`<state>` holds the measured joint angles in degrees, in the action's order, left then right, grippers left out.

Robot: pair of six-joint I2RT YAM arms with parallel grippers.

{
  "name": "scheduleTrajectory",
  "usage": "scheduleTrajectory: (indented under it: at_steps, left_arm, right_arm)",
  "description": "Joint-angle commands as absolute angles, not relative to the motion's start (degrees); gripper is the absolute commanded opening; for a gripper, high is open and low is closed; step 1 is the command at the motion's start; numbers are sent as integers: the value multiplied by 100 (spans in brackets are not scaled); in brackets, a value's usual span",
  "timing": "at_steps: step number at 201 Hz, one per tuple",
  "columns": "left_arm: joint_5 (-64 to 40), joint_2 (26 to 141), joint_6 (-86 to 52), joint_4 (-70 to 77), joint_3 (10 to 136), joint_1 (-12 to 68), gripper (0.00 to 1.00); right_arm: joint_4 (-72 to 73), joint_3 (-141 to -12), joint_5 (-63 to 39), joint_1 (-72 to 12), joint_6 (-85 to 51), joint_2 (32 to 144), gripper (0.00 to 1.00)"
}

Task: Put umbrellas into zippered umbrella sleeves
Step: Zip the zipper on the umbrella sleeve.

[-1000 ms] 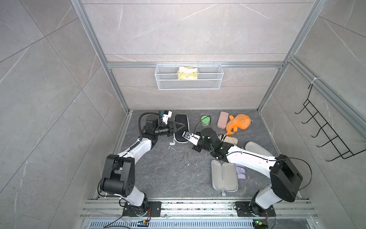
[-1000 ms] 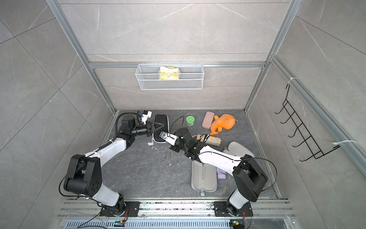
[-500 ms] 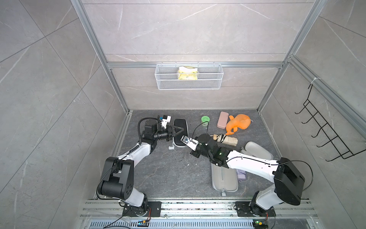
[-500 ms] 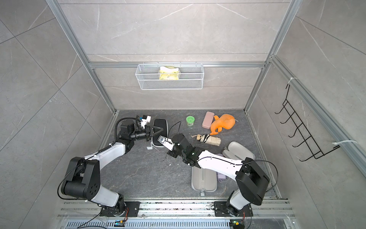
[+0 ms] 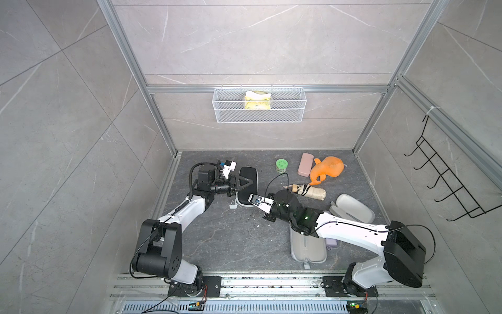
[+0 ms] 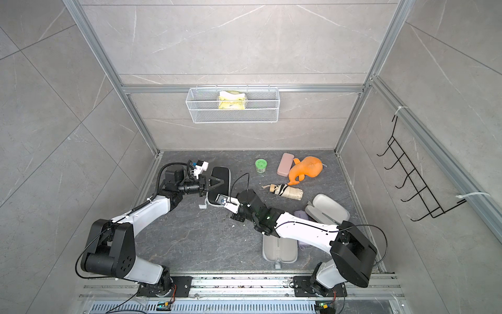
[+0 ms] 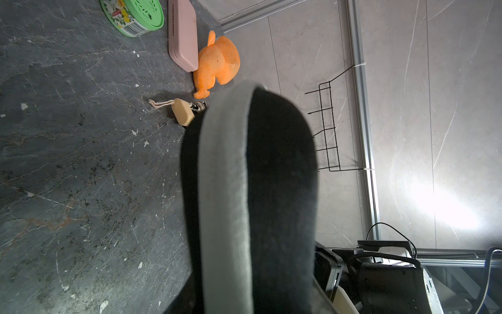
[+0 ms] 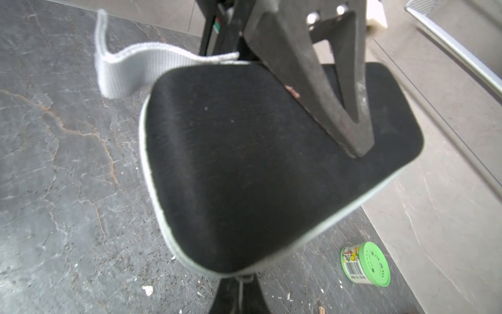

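Against a second ago, the right arm has drawn back a little, and its forearm now covers part of the open pale sleeve (image 5: 308, 250). The black sleeve (image 5: 251, 174), at the left rear of the desk (image 5: 231, 239), is clamped in the left tool (image 5: 247, 182). The right tool (image 8: 239, 288), jaws together, sits at the sleeve's zip end. The right wrist view shows this up close. The beige umbrella (image 5: 309, 191) lies apart.

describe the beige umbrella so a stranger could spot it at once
Below the wire basket's right end on the back wall, find the orange plush toy on the dark floor. The beige umbrella lies just on its near side: a short folded roll, alone in having black-and-white stripes and a wooden handle.
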<state>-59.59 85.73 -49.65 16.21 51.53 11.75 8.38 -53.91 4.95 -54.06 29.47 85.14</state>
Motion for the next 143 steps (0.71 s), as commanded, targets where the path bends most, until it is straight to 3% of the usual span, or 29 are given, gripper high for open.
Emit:
scheduleTrajectory:
  at_steps: [1, 62, 143]
  left_arm:
    - [-4881, 8576, -4651, 2543, 5757, 932, 0]
    - [-5330, 8443, -4130, 1609, 5640, 1204, 0]
    - [-5527, 8633, -4059, 1494, 5378, 1579, 0]
  right_arm:
    - [265, -5516, -78, -5830, 3187, 8445, 0]
    - [894, -6059, 781, -5225, 3498, 8968, 0]
    - [1355, -6666, 649, -4888, 3949, 9321, 0]
